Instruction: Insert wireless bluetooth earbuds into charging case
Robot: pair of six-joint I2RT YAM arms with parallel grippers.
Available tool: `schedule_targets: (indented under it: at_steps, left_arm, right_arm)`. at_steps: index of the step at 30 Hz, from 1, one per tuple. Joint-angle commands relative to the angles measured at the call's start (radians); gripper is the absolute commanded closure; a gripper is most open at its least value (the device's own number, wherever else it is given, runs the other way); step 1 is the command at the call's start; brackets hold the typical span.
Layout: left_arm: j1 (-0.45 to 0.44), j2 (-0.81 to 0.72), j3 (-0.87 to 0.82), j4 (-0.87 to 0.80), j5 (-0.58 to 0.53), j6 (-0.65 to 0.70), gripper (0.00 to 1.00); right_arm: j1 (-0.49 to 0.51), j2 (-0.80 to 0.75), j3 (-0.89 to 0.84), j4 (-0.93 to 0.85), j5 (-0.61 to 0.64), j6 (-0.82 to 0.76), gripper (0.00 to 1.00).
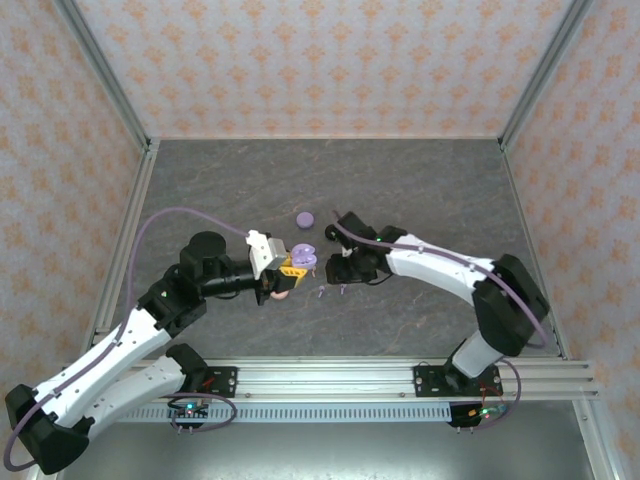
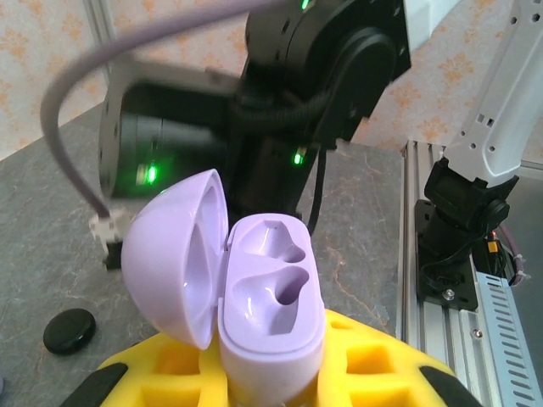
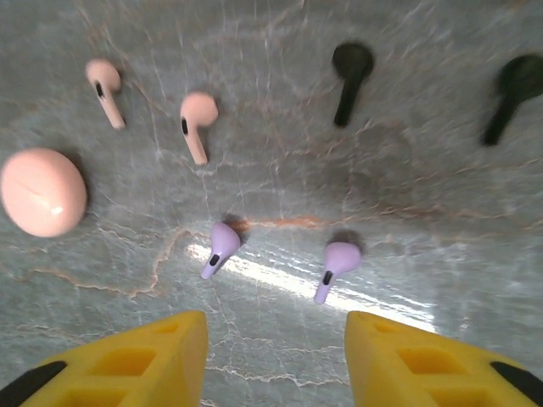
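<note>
Lying on the bench [image 3: 280,127] at 12 o'clock of the spread right pincer [image 3: 276,365], two lilac buds [image 3: 220,247] could be flicked away if pinched off-centre on their rounded heads. Their long axes run 1 to 7 o'clock, stems toward 7. The open case [image 2: 271,314] is clamped in the left pincer [image 2: 271,386].

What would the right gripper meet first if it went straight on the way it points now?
Probably the table top. The open right gripper points down at it, with a lilac earbud just inside one finger's line and a second lilac earbud inside the other's. Depth is unclear, so a finger might clip a bud.
</note>
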Motion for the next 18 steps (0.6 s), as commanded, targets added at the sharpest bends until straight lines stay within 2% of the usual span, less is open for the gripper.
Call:
schedule_targets:
  at_steps: [1,8,18]
  left_arm:
    - [-0.008,-0.025,-0.012,-0.015,-0.006,-0.008,0.86]
    - [-0.008,-0.058,-0.024,-0.018,-0.011,-0.007,0.87]
    - [-0.008,-0.065,-0.024,-0.021,-0.011,-0.003,0.87]
  right_arm:
    - [0.037,0.079,0.056,0.023,0.018,0.061,0.57]
    - [0.059,0.219,0.11,0.079,-0.013,0.109,0.64]
    - [0.068,0.276,0.139,0.045,-0.031,0.106,0.67]
